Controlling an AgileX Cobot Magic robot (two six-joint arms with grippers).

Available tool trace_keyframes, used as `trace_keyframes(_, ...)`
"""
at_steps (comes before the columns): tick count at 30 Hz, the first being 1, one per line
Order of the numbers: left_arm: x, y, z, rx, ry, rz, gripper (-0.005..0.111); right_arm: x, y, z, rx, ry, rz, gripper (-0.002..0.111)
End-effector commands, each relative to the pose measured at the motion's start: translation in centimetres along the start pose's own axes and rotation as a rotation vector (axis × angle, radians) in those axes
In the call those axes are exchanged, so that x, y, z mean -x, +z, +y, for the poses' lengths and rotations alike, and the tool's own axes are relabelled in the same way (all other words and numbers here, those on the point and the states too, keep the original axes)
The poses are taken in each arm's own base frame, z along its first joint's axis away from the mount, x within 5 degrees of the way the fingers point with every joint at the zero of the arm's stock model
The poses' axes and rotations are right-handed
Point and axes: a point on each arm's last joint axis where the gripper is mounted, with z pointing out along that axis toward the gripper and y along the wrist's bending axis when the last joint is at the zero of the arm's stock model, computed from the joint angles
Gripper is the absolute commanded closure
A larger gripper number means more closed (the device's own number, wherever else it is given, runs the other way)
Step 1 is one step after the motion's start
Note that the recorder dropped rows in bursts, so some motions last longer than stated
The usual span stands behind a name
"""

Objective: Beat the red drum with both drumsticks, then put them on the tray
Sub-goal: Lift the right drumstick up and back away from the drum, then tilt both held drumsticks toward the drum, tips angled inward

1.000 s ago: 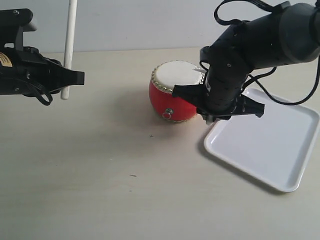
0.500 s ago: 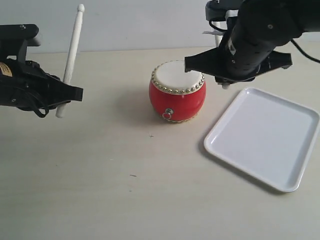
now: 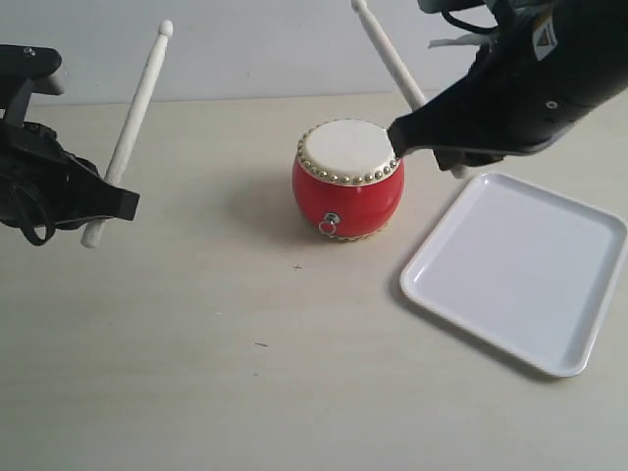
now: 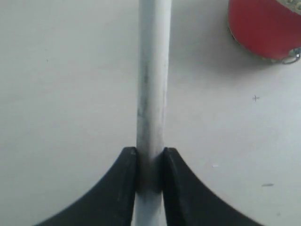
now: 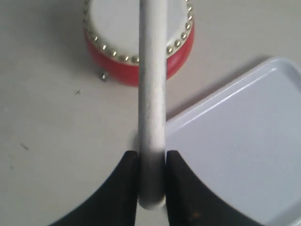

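Note:
The red drum (image 3: 347, 179) with cream skin and gold studs stands mid-table, also seen in the left wrist view (image 4: 263, 26) and the right wrist view (image 5: 136, 42). My left gripper (image 3: 98, 211) (image 4: 150, 157) is shut on one pale drumstick (image 3: 132, 123) (image 4: 153, 80), held well left of the drum with its tip raised. The right gripper (image 3: 444, 149) (image 5: 152, 160) is shut on the other drumstick (image 3: 388, 54) (image 5: 153, 70), raised above the drum's right side and slanting up and left. The white tray (image 3: 520, 265) (image 5: 240, 141) lies right of the drum, with nothing on it.
The pale tabletop (image 3: 245, 373) stretches around the drum, with a light wall behind. The right arm's black body (image 3: 530, 88) hangs over the tray's far corner.
The right gripper rose from beside the drum's front and swung its stick up over the drum. The left gripper drew back left and lower, tilting its stick.

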Motion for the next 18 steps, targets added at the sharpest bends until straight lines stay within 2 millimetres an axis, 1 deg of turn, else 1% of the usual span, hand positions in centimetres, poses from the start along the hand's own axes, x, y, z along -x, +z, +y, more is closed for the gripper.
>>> trace_keyframes(1, -0.5, -0.3, -0.2, -0.021, 0.023, 0.049, 0.107, -2.1, -1.0, 0.1, 0.052, -0.066, 0.04, 0.108)
trace_keyframes(7, -0.4, -0.7, -1.2, -0.126, 0.084, 0.101, 0.107, -4.3, -1.8, -0.2, 0.073, -0.15, 0.119, 0.108)
trace_keyframes(12, -0.1, -1.2, -1.4, -0.141, 0.114, 0.143, 0.107, -4.8, -1.8, -0.1, 0.092, -0.201, 0.17, 0.108)
trace_keyframes(16, -0.3, -1.3, -1.2, -0.13, 0.13, 0.171, 0.107, -5.1, -1.8, -0.7, 0.045, -0.223, 0.191, 0.108)
trace_keyframes(18, -0.4, -1.3, -1.2, -0.129, 0.136, 0.181, 0.107, -5.1, -2.0, -1.3, 0.036, -0.222, 0.196, 0.108)
